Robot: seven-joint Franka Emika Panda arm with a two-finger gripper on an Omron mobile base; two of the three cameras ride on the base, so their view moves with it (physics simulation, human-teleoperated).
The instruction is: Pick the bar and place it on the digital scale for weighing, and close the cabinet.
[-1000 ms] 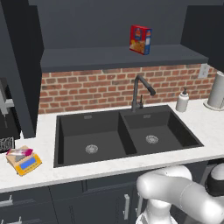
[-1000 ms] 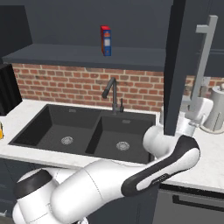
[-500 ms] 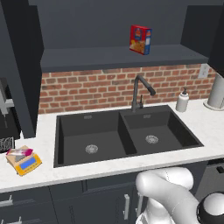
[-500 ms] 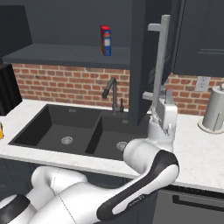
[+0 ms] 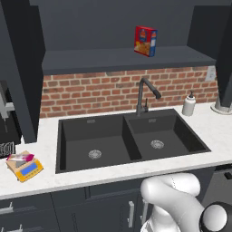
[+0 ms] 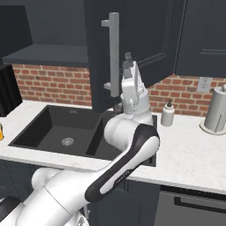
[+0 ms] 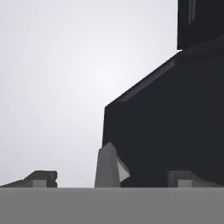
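High at the right of the sink, against the swinging door of the large dark charcoal wall cabinet (image 6: 132,39), the white arm's two-finger claw (image 6: 128,59) points upward just beside the long vertical silver bar handle (image 6: 114,53); in the hand view its two tips (image 7: 43,177) stand well apart with the lower end of that pale bar rising between them, so the claw is apart and clamps nothing. The door hangs partly open, its edge out over the black double-basin sink (image 5: 131,138) and hiding the tap in the right base view. To finish this step well, I judge the claw should press flat on the panel close to the handle side, where leverage is greatest, and follow the door's arc rather than push straight, so the tips do not slide off or catch the bar. Further out, the small flat pink and white wrapped bar (image 5: 20,157) already lies on the square orange-yellow digital scale (image 5: 27,168) at the near left of the white counter (image 5: 217,131), so only the closing seems left. A red and blue box (image 5: 145,41) stands on the open shelf, and a white soap bottle (image 5: 189,104) sits at the far right.
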